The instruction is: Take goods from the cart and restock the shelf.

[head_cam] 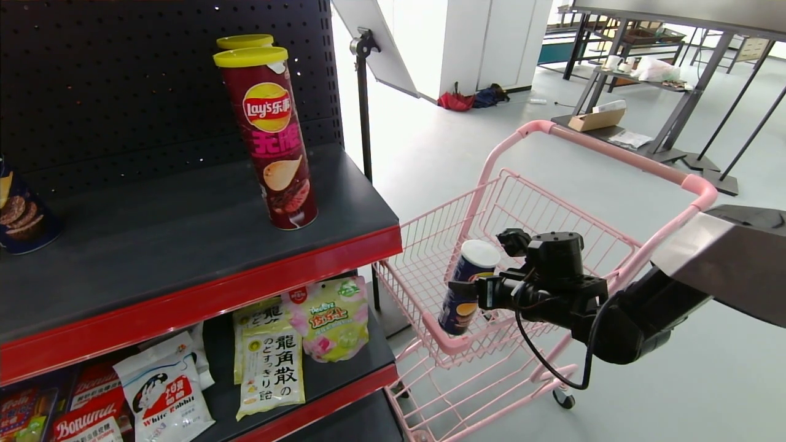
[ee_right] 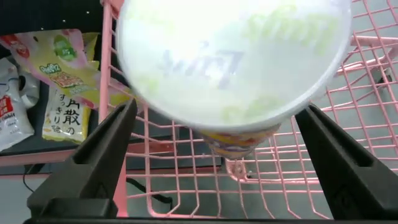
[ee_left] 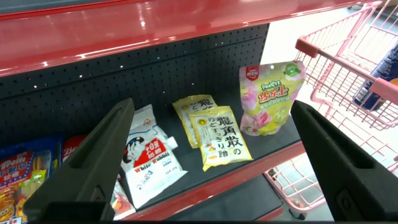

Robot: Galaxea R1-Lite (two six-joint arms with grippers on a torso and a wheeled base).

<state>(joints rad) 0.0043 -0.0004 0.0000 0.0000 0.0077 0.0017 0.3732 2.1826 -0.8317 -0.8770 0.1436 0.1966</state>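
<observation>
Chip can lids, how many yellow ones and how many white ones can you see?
Yellow lids: 2, the front can and the can behind it on the top shelf.
White lids: 1, the blue can in the right gripper.
Total: 3.

Grey floor [head_cam: 466, 153]; white wall [head_cam: 466, 43]; metal tables [head_cam: 675, 12]

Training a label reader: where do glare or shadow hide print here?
Right wrist view: bright light washes out the can's lid, print barely legible. Left wrist view: snack bags lie in shelf shade, still readable. Head view: even daylight, mild sheen on red shelf edge.
</observation>
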